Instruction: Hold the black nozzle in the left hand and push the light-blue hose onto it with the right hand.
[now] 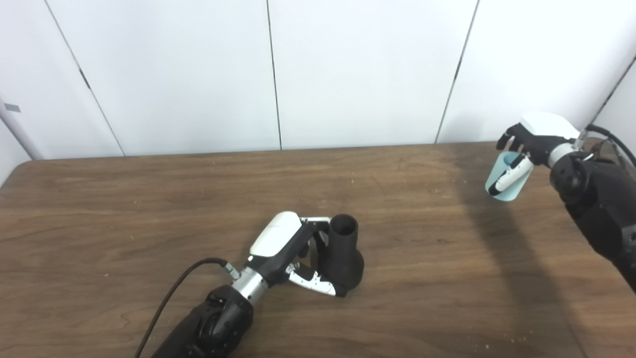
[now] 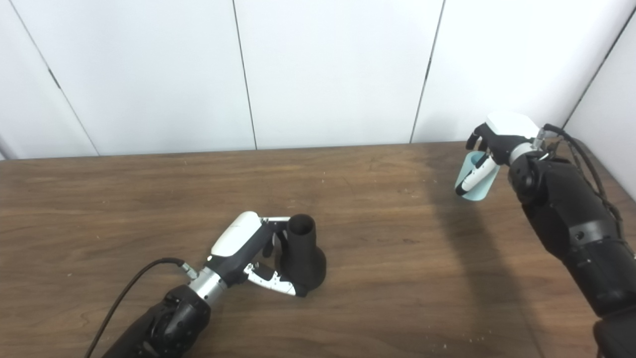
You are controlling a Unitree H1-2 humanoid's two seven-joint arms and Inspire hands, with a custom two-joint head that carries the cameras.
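I see my left robot hand (image 1: 290,248) wrapped around the nozzle (image 1: 344,256), which stands upright on the table (image 1: 124,209) near its middle. My right robot hand (image 1: 534,141) is clamped on the hose (image 1: 509,186), holding it above the table's far right corner, well apart from the nozzle.

both arms black w/ silver wrist rings; left hand (image 1: 293,251) & right hand (image 1: 531,144) white-backed, fingers prob. black/white; black cables.
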